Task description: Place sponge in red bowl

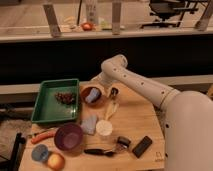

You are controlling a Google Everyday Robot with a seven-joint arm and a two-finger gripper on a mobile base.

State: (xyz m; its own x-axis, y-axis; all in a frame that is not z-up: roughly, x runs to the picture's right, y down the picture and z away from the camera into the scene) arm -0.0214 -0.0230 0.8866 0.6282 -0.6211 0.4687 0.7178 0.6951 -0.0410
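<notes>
Presently, camera view: arm reaches over the counter.
Jaws: just right of the red bowl; whether apart or together cannot be told.
Sponge: lying inside the red bowl.
Hard to make out: wrist end, dark and indistinct.

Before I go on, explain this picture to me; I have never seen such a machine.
The white jointed thing is a robot arm, reaching in from the right edge. There is only one camera view. It looks down on a wooden table, and I cannot say where the camera is mounted. The arm ends in a claw, which hangs beside the red bowl. A small pale blue sponge lies in that bowl. I cannot tell whether the claw grips anything. Also on the table are a green tray, a purple bowl and several smaller items.
</notes>
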